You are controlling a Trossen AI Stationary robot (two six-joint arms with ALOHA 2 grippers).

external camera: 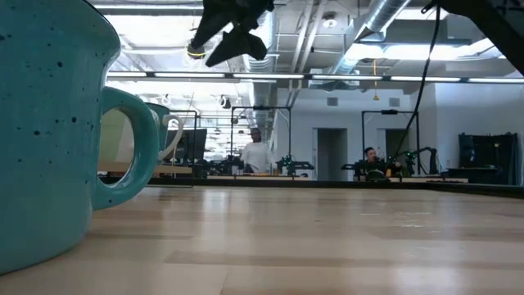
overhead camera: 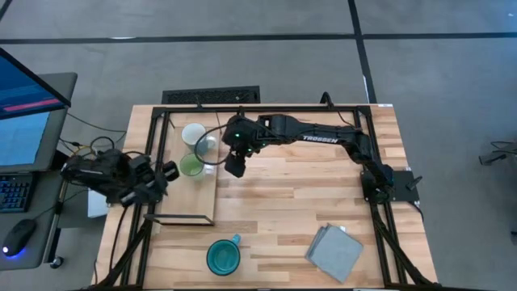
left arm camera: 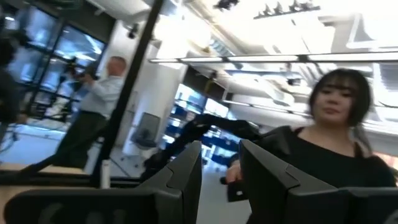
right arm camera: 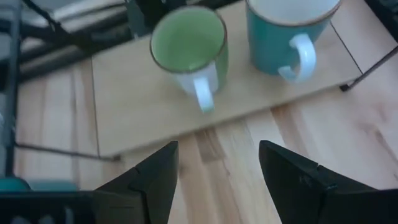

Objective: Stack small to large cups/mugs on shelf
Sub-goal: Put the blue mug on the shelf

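Hovering over the right edge of the flat light-wood shelf board with thin black metal frame (overhead camera: 187,202), dark fingers standing apart and clamping nothing: the right gripper (overhead camera: 234,162). Sitting side by side at the far end of that board, near the gripper: the small light-green handled mug (overhead camera: 192,166) and the handled mug with white inside and teal outside (overhead camera: 194,133). Standing well apart at the near edge of the planked wooden table (overhead camera: 307,186), off the board: the wider teal-blue speckled mug (overhead camera: 223,257); moving at the table's left edge, fingers slightly apart and empty: the left gripper (overhead camera: 166,171).
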